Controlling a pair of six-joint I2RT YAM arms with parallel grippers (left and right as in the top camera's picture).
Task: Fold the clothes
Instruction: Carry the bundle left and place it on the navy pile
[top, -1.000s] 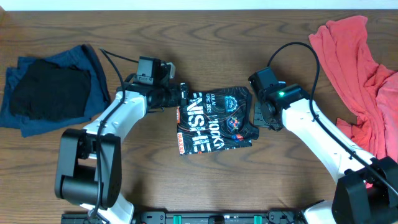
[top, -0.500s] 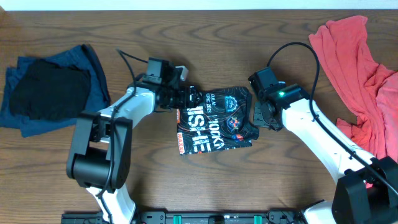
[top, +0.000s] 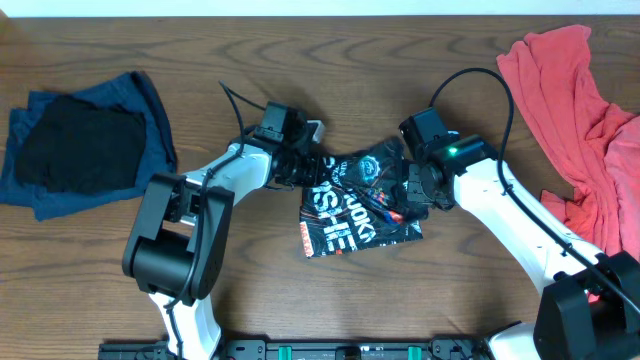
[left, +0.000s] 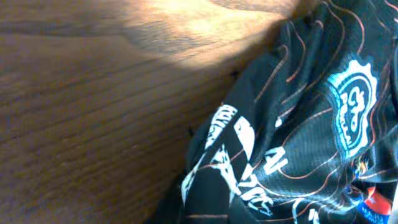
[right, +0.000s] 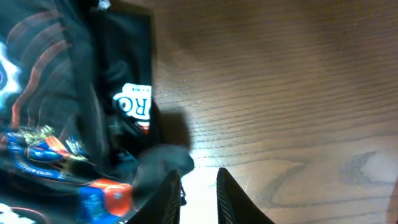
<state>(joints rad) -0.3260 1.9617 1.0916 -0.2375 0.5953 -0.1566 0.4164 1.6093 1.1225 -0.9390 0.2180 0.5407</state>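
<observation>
From overhead, the black short-sleeved sports jersey with thin orange contour lines is lying rumpled at mid-table between both arms. The left gripper is digging into its upper-left edge and the right gripper is sitting at its right edge.

The left wrist view is showing only cloth and bare table, so I cannot tell how those fingers stand.

In the right wrist view, the right fingers are standing slightly apart, with bare brown wooden table between them and the cloth edge just beside.

A grasp seems underway. Next, the left gripper needs to be pinching the upper-left edge before lifting.
</observation>
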